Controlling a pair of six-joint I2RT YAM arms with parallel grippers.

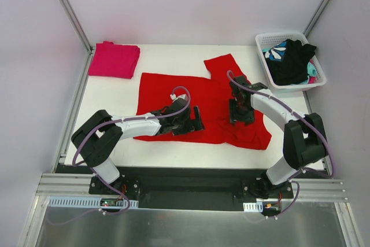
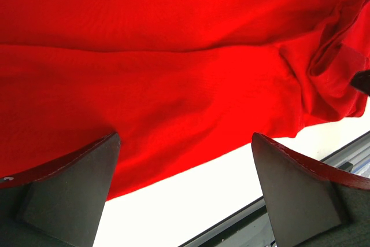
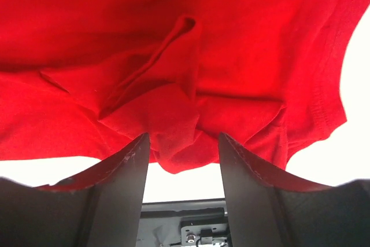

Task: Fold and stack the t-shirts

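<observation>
Red t-shirt (image 1: pixel 162 88) edge lies beneath wide left end effector (image 2: pixel 185 135) and parted right end effector (image 3: pixel 183 136).

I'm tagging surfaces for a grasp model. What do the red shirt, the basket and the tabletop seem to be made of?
Red shirt: soft knit cloth, probably cotton jersey, matte. It creases and bunches, and the right wrist view shows a stitched hem.
Basket: likely moulded white plastic, judging by its rigid latticed walls.
Tabletop: a smooth, hard white surface. The material underneath can't be told.
</observation>
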